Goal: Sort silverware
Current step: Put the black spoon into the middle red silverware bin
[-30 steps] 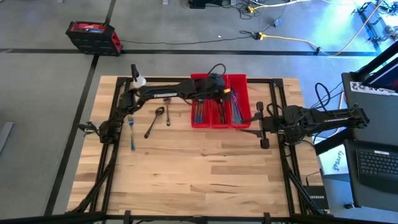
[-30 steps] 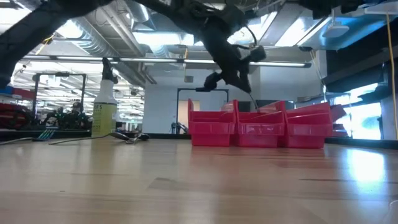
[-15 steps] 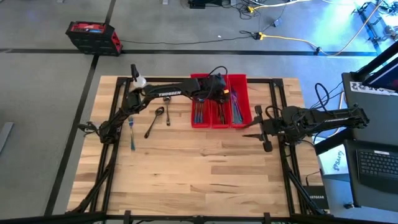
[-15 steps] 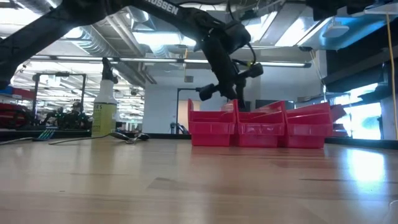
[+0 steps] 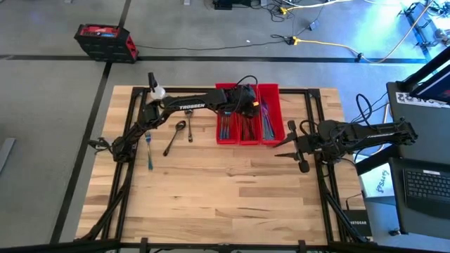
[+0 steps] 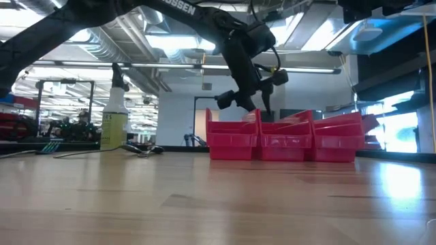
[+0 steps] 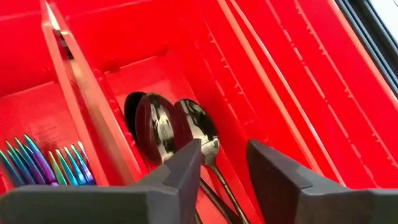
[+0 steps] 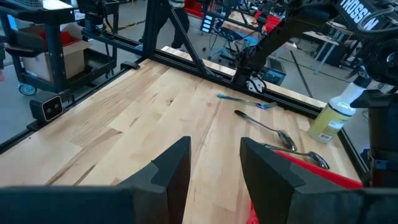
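The left tool (image 7: 222,171) is hanging over the middle one of three red bins (image 5: 226,135) at the counter's (image 5: 211,204) twelve o'clock edge, its fingers parted with nothing between them. Directly beneath it, three dark spoons (image 7: 168,127) are lying together in that compartment, and iridescent forks (image 7: 46,165) are showing in the neighbouring bin. Loose silverware is lying at about ten o'clock on the counter: a blue fork (image 5: 149,150) and two spoons (image 5: 176,136). A spray bottle (image 6: 114,119) is standing near them. The right tool (image 8: 214,168) is hovering over bare wood at three o'clock, fingers apart, gripping nothing.
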### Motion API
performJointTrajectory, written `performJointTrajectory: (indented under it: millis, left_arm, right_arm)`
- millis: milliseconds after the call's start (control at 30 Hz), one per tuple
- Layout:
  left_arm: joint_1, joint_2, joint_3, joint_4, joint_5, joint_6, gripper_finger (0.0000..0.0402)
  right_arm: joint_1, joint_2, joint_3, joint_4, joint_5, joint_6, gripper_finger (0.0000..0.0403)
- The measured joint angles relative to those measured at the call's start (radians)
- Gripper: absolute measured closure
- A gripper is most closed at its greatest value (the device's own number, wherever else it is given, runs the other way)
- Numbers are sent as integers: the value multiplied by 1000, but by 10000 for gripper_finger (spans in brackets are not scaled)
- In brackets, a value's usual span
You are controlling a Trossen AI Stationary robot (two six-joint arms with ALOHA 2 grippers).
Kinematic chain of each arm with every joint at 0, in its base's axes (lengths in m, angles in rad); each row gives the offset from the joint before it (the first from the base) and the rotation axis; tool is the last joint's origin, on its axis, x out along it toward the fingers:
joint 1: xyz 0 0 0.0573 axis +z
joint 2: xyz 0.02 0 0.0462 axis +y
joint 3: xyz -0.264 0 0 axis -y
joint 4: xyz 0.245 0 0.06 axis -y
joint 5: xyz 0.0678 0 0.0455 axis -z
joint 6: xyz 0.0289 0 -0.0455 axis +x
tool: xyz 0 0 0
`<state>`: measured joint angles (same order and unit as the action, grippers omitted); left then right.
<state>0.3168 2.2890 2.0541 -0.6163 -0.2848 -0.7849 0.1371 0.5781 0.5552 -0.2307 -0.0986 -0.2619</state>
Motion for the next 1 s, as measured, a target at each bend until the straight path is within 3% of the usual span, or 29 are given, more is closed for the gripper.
performJointTrajectory:
  millis: [100,200,367,433,567,700,767,867,1000]
  left_arm:
    - [-1,-8,0,4,-12,7,274]
    - [-10,-46,-2,9,-8,117,273]
    - [-91,-156,0,-62,-233,384,273]
    - [-113,-195,0,-166,-287,403,275]
    - [-119,-226,0,-538,-456,260,307]
    - [-130,-223,-4,-927,-639,-114,334]
    - [-144,-240,-54,-950,-681,-230,339]
    - [-166,-316,-205,-910,-675,-248,341]
    - [-166,-434,-439,-949,-635,-420,341]
  right_arm:
    - [0,0,0,-3,1,0,278]
    - [0,0,0,0,35,0,278]
    - [0,12,0,-2,106,-2,278]
    - [0,22,0,-2,106,-6,278]
    - [0,47,0,0,107,-9,278]
    - [0,82,0,2,106,-10,278]
    - [0,96,0,2,106,-13,278]
    - [0,115,0,2,89,-7,278]
    - [0,119,1,9,74,-1,278]
